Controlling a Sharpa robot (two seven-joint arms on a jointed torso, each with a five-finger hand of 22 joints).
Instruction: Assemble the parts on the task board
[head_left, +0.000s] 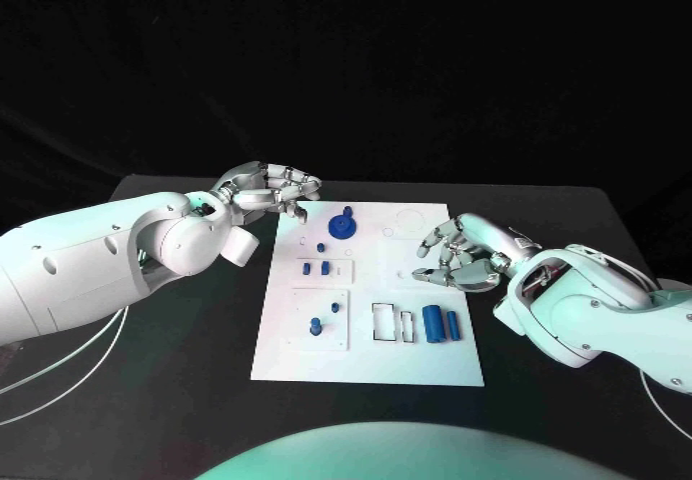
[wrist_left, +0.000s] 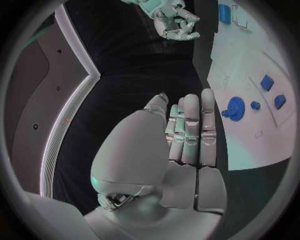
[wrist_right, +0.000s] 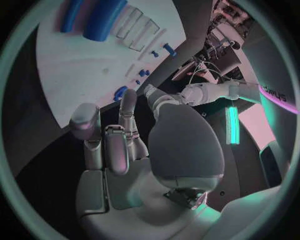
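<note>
The left hand (head_left: 271, 188) hovers at the far left corner of the task board (head_left: 372, 360), its fingers curled inward with nothing visible between them; in its own wrist view the fingers (wrist_left: 190, 131) stand side by side, close together, over the dark table (wrist_left: 144, 70) just beside the board's edge. The right hand (head_left: 464, 255) hangs over the board's right side, near its middle, fingers bent and loosely curled, also holding nothing that can be seen; its wrist view shows the fingers (wrist_right: 119, 145) partly folded toward the palm. Closest to the left hand, a blue gear-like part (head_left: 342, 224) sits on the far portion of the board. Nearer the middle, two small blue parts (head_left: 317, 267) stand close together in a marked rectangle, and below them a small blue peg (head_left: 316, 325) stands on a raised square plate with another small piece (head_left: 333, 307) beside it. Toward the near right, just below the right hand, two blue cylinders (head_left: 441, 324) lie side by side, next to an outlined rectangular slot (head_left: 384, 321).
</note>
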